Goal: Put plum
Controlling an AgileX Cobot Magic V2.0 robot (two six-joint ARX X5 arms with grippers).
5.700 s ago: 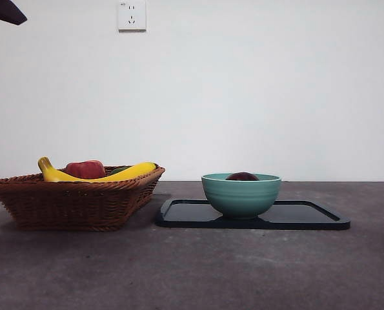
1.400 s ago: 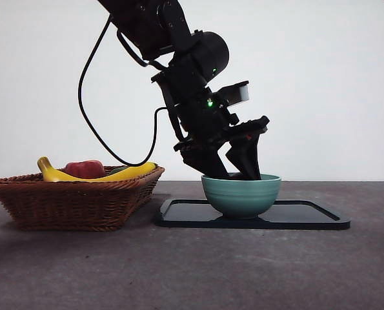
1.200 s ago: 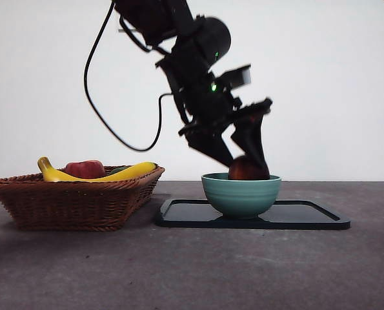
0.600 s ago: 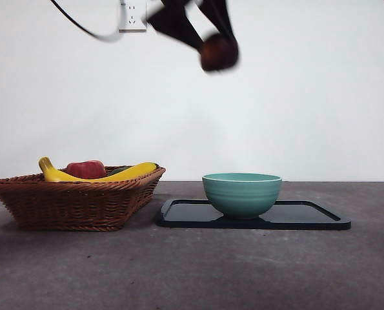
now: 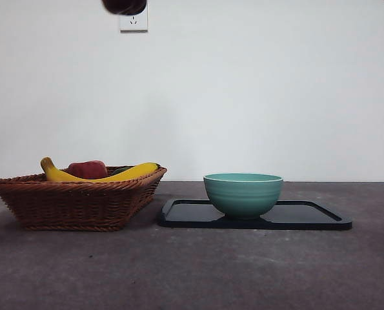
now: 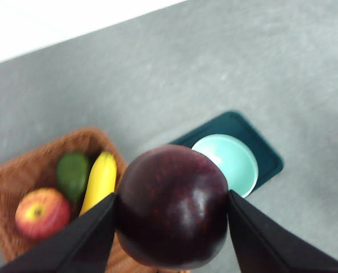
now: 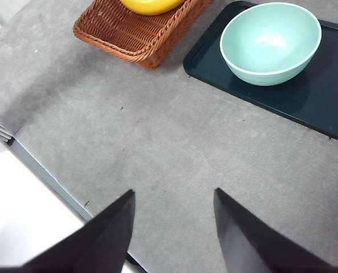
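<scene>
Your left gripper (image 6: 171, 227) gripped the plum (image 6: 173, 214) between both jaws, high above the wicker basket (image 5: 75, 200) left of the teal bowl (image 5: 243, 194). That bowl sat on the dark tray (image 5: 314, 216). Your right gripper (image 7: 171, 227) waited with jaws partly open over the desk (image 7: 157, 153).

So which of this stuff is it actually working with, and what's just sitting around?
In the job:
- plum, gripped in the left claw, high above the table
- wicker basket, below it

Just lying about:
- teal bowl, empty, on the dark tray
- banana, red fruit, green fruit
- right claw, waiting open
</scene>
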